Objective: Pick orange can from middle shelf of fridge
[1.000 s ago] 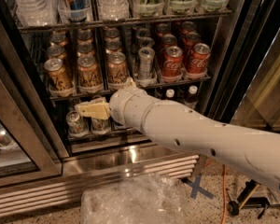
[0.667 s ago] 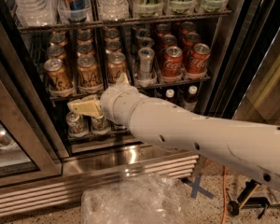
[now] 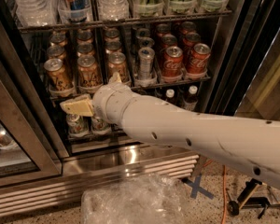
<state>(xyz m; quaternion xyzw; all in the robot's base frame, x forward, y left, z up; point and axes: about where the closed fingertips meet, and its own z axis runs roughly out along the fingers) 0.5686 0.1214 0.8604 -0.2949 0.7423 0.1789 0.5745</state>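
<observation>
In the reaching step, with nothing grasped yet. Hovers with the gripper (image 3: 90, 91) at the near edge of the middle shelf (image 3: 151, 84) of the fridge (image 3: 130, 158), low and left of centre, fingers (image 3: 77, 107) spread apart and empty, one pointing left below the rail, the other poking up in front of a can. Aims, by the look of it, at the orange can (image 3: 89, 72) in the near row, left half of the shelf, flanked by two alike, with red cans (image 3: 172, 62) off to the right. Stands upright, long axis vertical, silver top and tab facing up. Calls next for lifting above the rail, pushing farther in, straddling one can without nudging its neighbours, then closing.
</observation>
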